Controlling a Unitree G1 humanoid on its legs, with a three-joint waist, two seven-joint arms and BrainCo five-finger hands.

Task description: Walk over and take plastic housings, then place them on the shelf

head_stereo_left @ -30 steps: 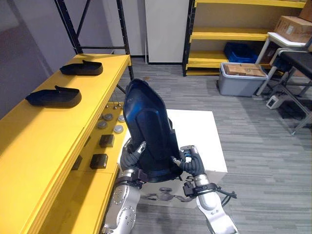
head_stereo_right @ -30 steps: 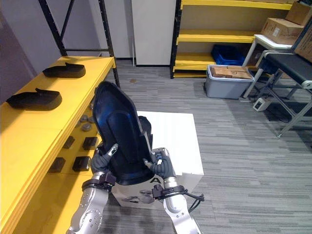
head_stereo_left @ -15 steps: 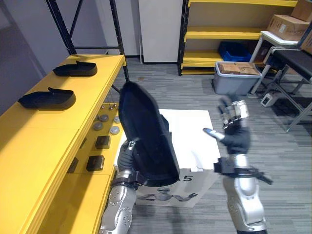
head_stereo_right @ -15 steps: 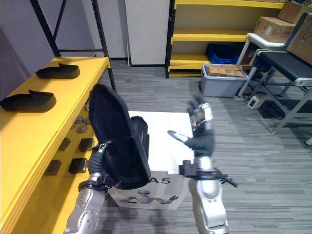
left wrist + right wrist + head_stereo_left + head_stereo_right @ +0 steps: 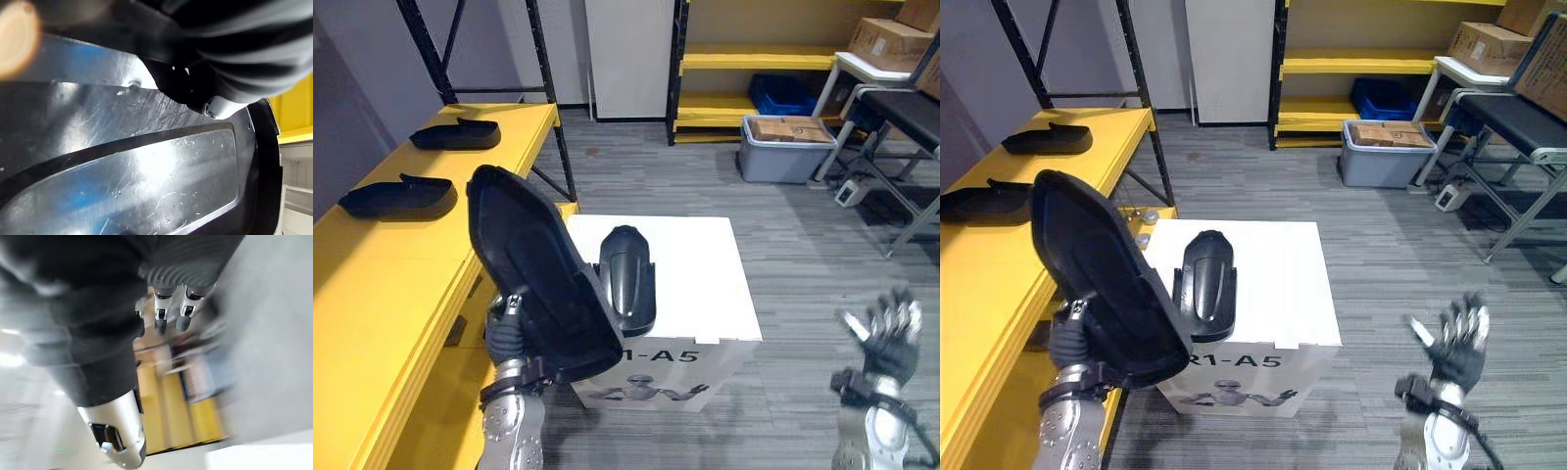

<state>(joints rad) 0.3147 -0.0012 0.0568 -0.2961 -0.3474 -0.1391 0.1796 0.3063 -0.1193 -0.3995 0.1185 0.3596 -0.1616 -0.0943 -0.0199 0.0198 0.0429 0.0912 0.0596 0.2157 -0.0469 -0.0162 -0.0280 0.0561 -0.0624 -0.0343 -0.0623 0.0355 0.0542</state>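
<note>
Eye views: left hand point(image 5: 505, 328) clamps large black housing point(image 5: 533, 269), tilted, between yellow shelf point(image 5: 372, 284) and white box point(image 5: 695, 284); right hand point(image 5: 886, 341) spread over floor point(image 5: 803, 225). Left wrist: housing's glossy inside against hand. Right wrist: fingers point(image 5: 161, 313) straight, apart.

Grey floor point(image 5: 803, 245), yellow racks point(image 5: 754, 59) w/ boxes point(image 5: 886, 39)
</note>
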